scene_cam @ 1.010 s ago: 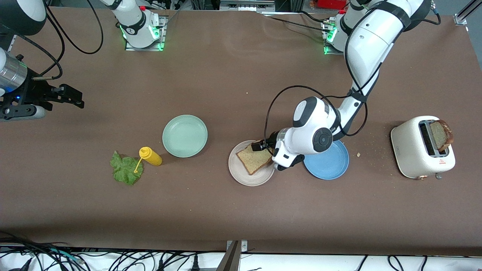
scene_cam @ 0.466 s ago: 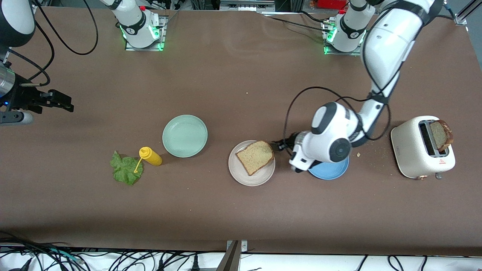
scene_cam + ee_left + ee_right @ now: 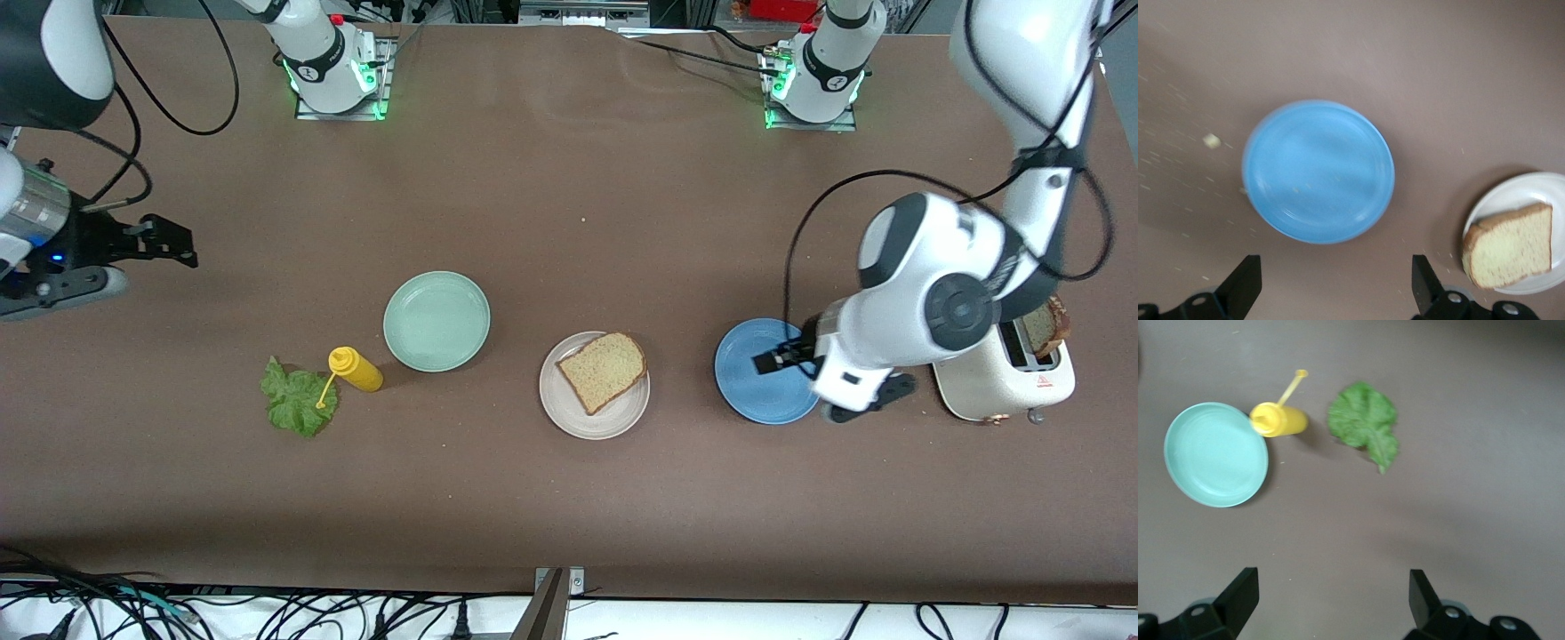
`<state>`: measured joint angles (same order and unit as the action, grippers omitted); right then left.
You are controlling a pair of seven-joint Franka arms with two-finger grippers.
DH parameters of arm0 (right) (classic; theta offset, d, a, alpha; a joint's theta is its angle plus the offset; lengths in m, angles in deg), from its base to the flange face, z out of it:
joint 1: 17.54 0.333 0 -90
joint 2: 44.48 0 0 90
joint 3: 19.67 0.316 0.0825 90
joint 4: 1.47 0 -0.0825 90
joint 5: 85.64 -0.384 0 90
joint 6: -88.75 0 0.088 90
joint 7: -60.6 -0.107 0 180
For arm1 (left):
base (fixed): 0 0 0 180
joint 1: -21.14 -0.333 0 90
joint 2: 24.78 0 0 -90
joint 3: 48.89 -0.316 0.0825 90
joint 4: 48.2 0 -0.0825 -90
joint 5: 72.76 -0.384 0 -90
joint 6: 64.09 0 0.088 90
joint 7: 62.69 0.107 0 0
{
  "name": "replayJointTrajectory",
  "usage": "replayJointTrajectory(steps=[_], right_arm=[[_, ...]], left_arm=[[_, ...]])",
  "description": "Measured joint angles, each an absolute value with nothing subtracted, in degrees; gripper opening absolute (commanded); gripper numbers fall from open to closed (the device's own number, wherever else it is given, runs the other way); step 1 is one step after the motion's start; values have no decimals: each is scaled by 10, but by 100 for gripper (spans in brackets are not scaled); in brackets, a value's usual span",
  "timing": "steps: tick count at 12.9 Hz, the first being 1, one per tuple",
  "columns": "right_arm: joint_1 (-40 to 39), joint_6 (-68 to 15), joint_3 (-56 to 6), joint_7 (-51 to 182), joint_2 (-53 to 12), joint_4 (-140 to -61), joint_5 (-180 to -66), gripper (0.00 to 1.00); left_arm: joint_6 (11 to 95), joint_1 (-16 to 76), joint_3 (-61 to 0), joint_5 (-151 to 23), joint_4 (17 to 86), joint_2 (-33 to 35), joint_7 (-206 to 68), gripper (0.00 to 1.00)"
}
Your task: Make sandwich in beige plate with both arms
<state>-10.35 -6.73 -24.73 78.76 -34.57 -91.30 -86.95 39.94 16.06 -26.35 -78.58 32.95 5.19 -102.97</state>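
With one bread slice (image 3: 603,371) on the beige plate (image 3: 569,418) at mid-desk, the lettuce leaf (image 3: 298,398) lies toward the right arm's end, nearest the empty, spread right tool (image 3: 169,242), while the left tool (image 3: 778,356), jaws apart, hangs over the blue plate (image 3: 756,391).

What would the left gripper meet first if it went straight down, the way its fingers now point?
Most likely the blue plate, or bare table right at its rim: the open left gripper hangs over the plate's edge. Nothing shows in between, though its height is unclear.
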Motion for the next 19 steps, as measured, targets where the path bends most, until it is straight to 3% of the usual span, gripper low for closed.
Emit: replayJointTrajectory(steps=[8,19], right_arm=[[-145,-82,-245,1177,-197,-860,-1057,100],[-220,-91,-248,1647,-6,-817,-1299,100]], left_arm=[[379,107,-263,-820,327,-45,-870,99],[372,76,-263,-809,338,-41,-793,99]])
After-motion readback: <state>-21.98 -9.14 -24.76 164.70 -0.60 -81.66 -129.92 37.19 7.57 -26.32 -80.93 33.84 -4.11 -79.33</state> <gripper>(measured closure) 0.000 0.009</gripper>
